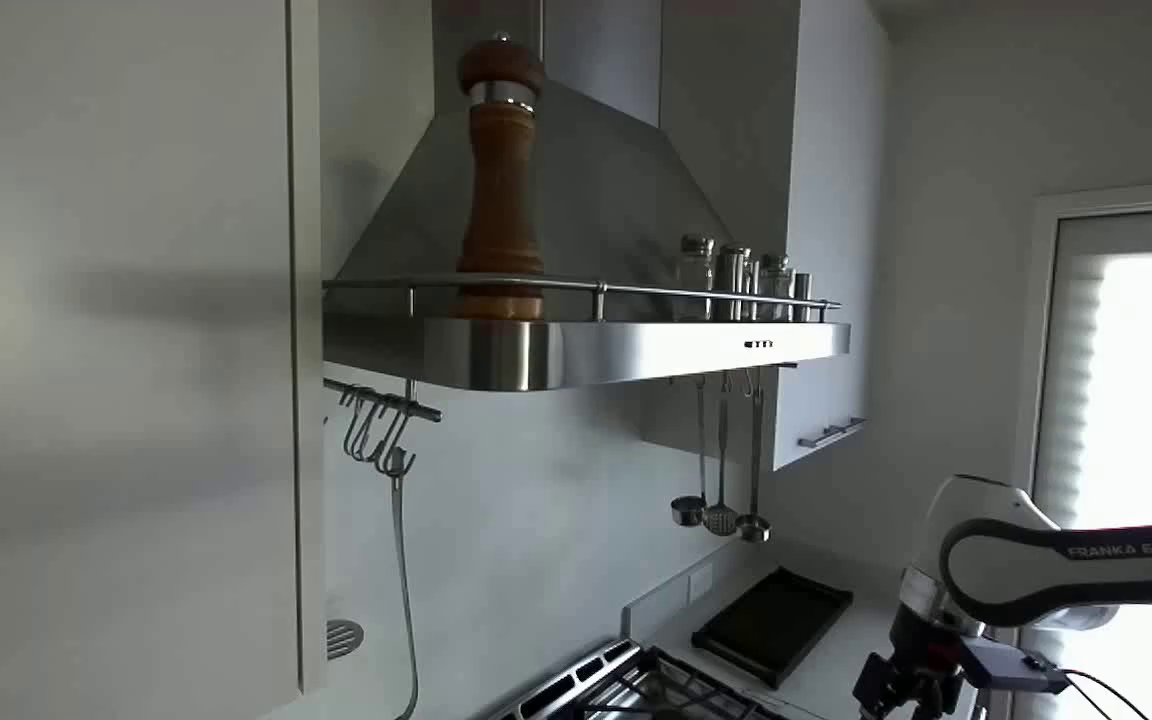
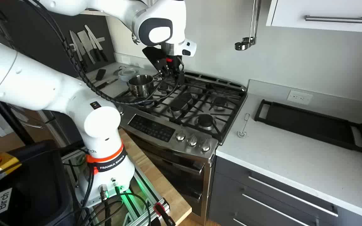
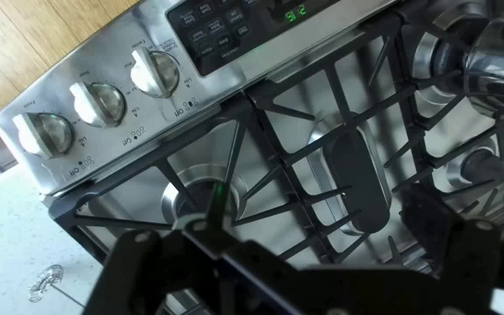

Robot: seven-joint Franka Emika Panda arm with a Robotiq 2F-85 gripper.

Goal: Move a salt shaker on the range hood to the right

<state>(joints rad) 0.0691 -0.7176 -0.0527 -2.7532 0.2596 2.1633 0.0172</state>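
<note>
Operator: Where are the shakers (image 1: 696, 280)?
Technician: They stand upright on the range hood (image 1: 616, 190), behind its rail (image 1: 656, 290), well apart from the wooden mill (image 1: 502, 200). Which item holds salt cannot be determined.
Operator: What is the condition of the gripper (image 3: 315, 192)?
Technician: It is positioned over the stove (image 3: 256, 63), fingers (image 3: 429, 227) released and spread wide apart.

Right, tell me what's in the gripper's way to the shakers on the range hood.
The thin rail along the front edge of the range hood: the shakers stand behind it, and the gripper hangs lower than the hood. It would probably have to rise and come in over the rail.
</note>
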